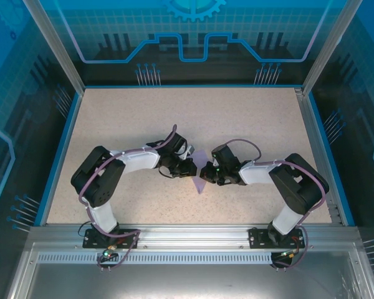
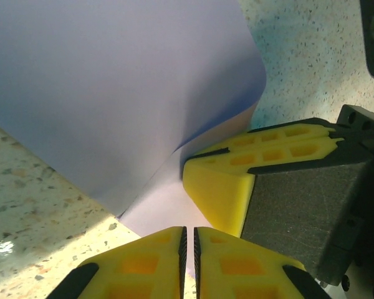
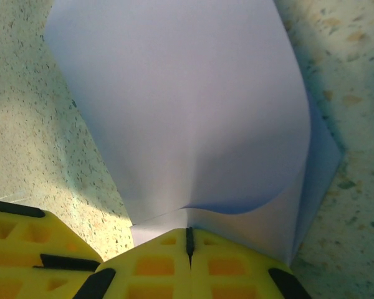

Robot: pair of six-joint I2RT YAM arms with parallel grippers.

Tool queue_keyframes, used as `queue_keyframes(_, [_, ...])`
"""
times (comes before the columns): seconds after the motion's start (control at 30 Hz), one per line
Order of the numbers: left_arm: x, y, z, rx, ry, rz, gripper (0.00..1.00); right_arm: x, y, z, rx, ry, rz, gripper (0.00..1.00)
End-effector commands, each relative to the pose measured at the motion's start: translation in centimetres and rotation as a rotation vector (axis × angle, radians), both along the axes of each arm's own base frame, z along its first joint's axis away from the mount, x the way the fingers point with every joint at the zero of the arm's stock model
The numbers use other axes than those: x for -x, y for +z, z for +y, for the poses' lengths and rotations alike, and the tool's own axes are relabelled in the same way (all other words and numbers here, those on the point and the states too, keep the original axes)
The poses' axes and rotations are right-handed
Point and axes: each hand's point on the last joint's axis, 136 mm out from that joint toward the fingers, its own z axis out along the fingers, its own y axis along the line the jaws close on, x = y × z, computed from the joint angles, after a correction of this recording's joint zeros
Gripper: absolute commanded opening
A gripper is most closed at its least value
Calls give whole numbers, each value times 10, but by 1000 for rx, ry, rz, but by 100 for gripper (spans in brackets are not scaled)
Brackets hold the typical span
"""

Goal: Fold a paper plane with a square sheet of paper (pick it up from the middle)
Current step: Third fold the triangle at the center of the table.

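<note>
Speckled tabletop (image 1: 174, 112), centre: we noted left gripper (image 2: 188, 249) part open, and right gripper (image 3: 189, 240) pinched shut on the lavender paper sheet (image 3: 187, 112). It looked thin, floppy and tear-prone, so we judged light edge grips best.

You have: left arm (image 1: 121, 163) and right arm (image 1: 262, 171), black joints, white links, purple cables (image 1: 170, 134); left gripper (image 2: 188, 235), yellow ribbed fingers (image 2: 143, 268), black pads.

so the square sheet of paper (image 3: 187, 112) is plain lavender, tabletop (image 1: 143, 118) beige with dark speckles, right gripper (image 3: 188, 240) bright yellow with black trim, back wall (image 1: 193, 31) blue, gridded
</note>
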Motion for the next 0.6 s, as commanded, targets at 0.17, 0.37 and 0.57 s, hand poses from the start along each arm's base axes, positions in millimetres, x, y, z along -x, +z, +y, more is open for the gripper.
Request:
queue_keyframes(0.17, [14,-23,-1,-17,-42,59,14,28,-31,-20,91,6,101,0])
queue_keyframes(0.37, [14,-35,0,-36,-49,67,14,29,-31,-20,86,9,99,0])
queue_keyframes(0.57, [13,-41,7,-89,-59,55,14,29,-29,-19,83,13,94,0])
